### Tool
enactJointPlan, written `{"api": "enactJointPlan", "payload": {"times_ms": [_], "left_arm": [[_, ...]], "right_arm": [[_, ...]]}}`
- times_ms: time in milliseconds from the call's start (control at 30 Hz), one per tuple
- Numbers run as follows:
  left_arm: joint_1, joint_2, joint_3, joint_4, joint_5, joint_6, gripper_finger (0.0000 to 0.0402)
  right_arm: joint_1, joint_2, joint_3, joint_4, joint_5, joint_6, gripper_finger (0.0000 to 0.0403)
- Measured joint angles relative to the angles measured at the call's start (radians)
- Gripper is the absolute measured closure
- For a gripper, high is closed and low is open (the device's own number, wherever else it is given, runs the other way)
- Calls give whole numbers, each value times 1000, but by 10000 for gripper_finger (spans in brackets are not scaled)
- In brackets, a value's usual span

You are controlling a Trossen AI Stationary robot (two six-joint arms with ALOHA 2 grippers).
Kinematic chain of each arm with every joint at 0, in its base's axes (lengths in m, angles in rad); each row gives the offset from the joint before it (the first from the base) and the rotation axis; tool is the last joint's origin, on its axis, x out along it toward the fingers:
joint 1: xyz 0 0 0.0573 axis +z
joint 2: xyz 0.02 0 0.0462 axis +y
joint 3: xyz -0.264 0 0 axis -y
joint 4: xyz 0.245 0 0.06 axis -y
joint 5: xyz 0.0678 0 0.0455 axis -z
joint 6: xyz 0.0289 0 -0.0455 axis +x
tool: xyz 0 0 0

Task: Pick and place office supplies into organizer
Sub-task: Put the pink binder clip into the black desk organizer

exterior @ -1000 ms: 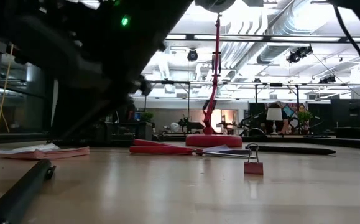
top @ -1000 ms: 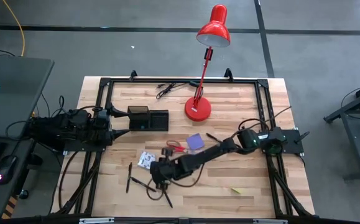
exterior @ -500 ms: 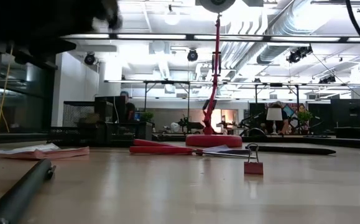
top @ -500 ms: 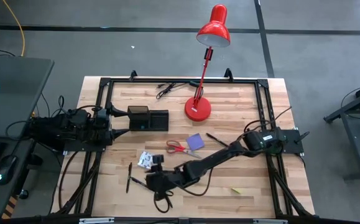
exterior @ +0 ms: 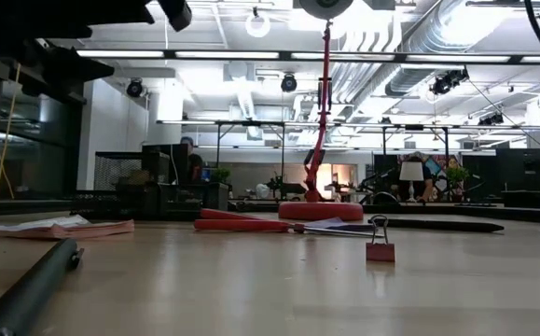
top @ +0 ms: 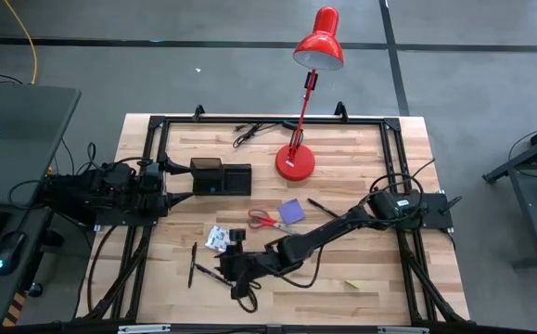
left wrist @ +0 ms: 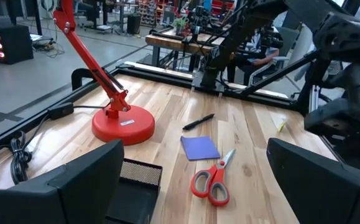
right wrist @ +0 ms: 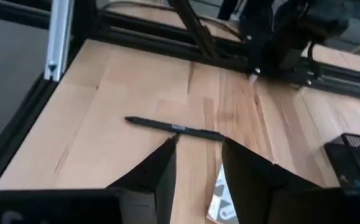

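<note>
High view, left to right: the left gripper (top: 177, 176) rests at the table's left edge, jaws spread wide and empty, just beside the organizer (top: 221, 177). Nothing can be made out inside the organizer's cup or tray section. Near the front edge lie several thin black pens (top: 193, 263), with the white-grey patterned packet (top: 217, 238) just beyond them. The right gripper (top: 237, 269) reaches across to hang over the pens, near the packet. The red-handled scissors (top: 266, 220) and purple pad (top: 291, 210) lie mid-table, close together. The red lamp (top: 296, 163) stands behind them.

The right wrist view alone shows the right gripper's fingers (right wrist: 158, 174) parted by a narrow gap with nothing between them, and one black pen (right wrist: 173, 128) lying on the wood just past their tips.

The left wrist view shows the organizer's mesh wall (left wrist: 139, 176) up close, and a separate pen (left wrist: 198, 121) beyond the purple pad.

The low view adds a small red binder clip (exterior: 379, 245) standing on the table, not discernible from above.
</note>
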Motion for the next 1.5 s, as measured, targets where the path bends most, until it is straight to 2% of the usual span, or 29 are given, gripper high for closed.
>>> {"api": "enactJointPlan", "payload": {"times_ms": [100, 233, 367, 467, 600, 933, 1133, 1500], "left_arm": [[0, 0, 0, -1, 2, 1, 21], [0, 0, 0, -5, 3, 1, 21], [0, 0, 0, -4, 5, 3, 21], [0, 0, 0, -1, 5, 3, 21], [0, 0, 0, -2, 3, 4, 21], [0, 0, -47, 42, -20, 7, 21], [0, 6, -61, 73, -57, 3, 21], [0, 6, -61, 61, -57, 3, 21]], "right_arm": [[2, -87, -142, 188, 21, -35, 281], [9, -247, -471, 552, -17, -71, 279], [11, -411, -761, 763, -29, 16, 279], [22, -477, -912, 849, -19, 98, 279], [63, -502, -1049, 852, -12, 231, 279], [107, -587, -1223, 733, 21, 555, 279], [106, -586, -1240, 679, 48, 748, 279], [100, -586, -1239, 680, -79, 907, 279]]}}
